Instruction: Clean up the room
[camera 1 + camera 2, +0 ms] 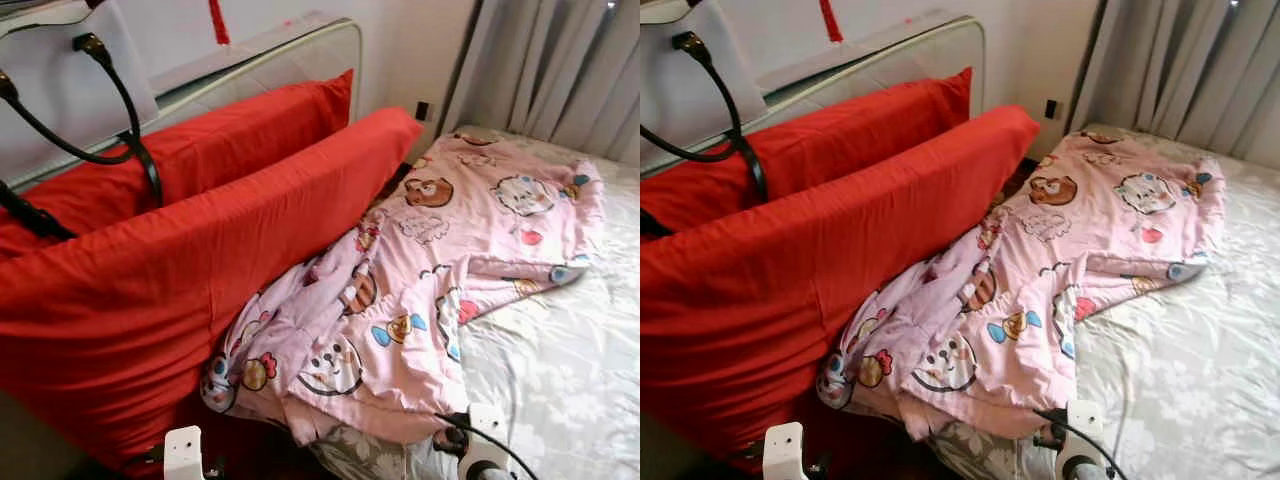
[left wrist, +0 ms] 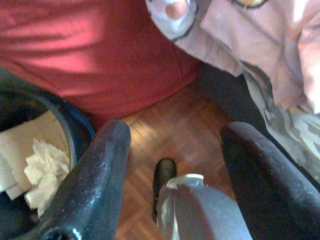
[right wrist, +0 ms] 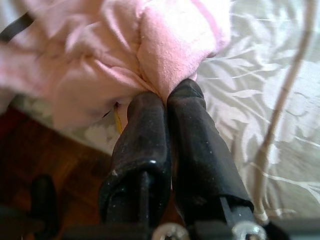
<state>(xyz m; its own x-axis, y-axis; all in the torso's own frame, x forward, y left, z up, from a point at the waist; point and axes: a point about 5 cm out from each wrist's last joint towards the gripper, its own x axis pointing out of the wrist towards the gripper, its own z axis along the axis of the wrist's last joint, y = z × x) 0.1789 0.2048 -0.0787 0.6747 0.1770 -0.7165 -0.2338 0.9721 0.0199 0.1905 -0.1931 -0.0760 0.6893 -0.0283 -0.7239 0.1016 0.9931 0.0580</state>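
Glossy black gripper [image 3: 167, 92] fingers [image 3: 137, 150], silver wrists

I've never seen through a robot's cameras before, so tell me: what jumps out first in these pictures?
Two big red pillows stand on edge along the left side of the bed, leaning toward the headboard. Beside them a pink cartoon-animal blanket lies crumpled across the grey floral sheet. At the blanket's near edge, the right gripper has its black fingers pinched shut on the pink fabric.

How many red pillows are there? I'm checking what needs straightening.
2: the front red pillow leans against the bed edge beside the pink blanket; the rear red pillow stands behind it, by the headboard.
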